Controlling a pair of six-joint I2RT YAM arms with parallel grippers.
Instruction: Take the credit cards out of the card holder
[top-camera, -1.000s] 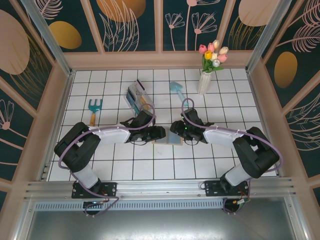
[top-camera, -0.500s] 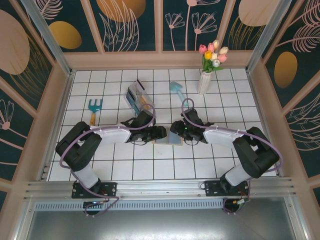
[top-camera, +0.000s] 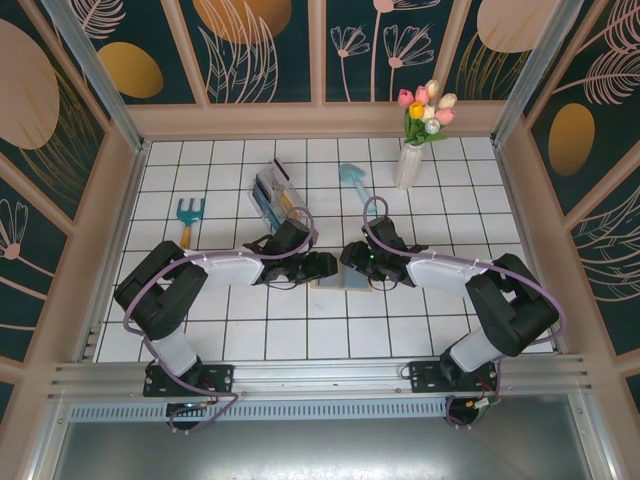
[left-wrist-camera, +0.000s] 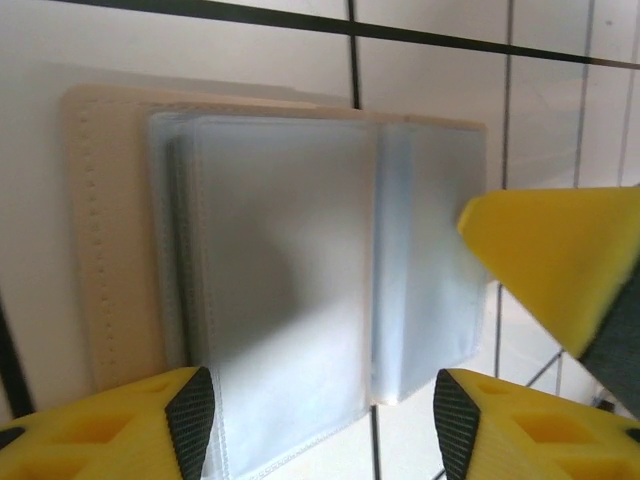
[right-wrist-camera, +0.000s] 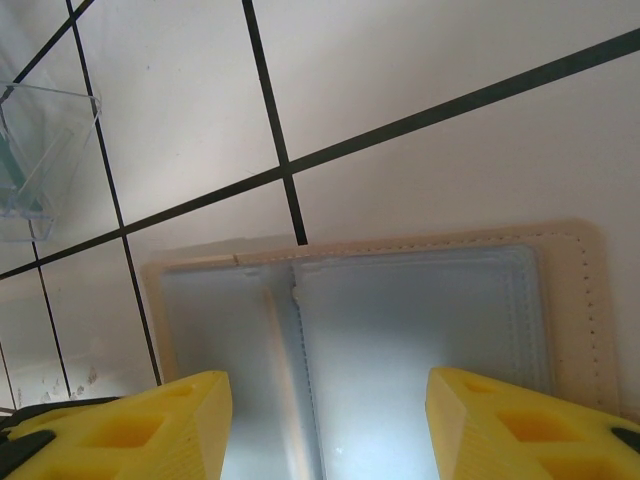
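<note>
The card holder (top-camera: 336, 283) lies open and flat on the tiles between both grippers: a tan stitched border (left-wrist-camera: 100, 240) around blue-grey clear sleeves (right-wrist-camera: 420, 330). My left gripper (top-camera: 322, 266) (left-wrist-camera: 322, 420) is open and hovers low over the holder's left half. Its black-padded fingertips (left-wrist-camera: 190, 412) straddle the sleeve pages. My right gripper (top-camera: 352, 262) (right-wrist-camera: 325, 430) is open over the right half, and one of its yellow fingers (left-wrist-camera: 560, 260) shows in the left wrist view. The sleeves look blank. Thin dark and pale flat pieces, possibly the credit cards (top-camera: 275, 188), stand in the clear rack.
The clear acrylic slotted rack (top-camera: 268, 196) (right-wrist-camera: 40, 140) stands just behind the left gripper. A blue toy rake (top-camera: 189, 216), a blue trowel (top-camera: 354, 180) and a white vase of tulips (top-camera: 412, 160) sit farther back. Wooden walls frame the tiled table.
My left gripper has edged slightly right, farther over the holder. The right arm has not moved, but the holder has slid slightly right.
</note>
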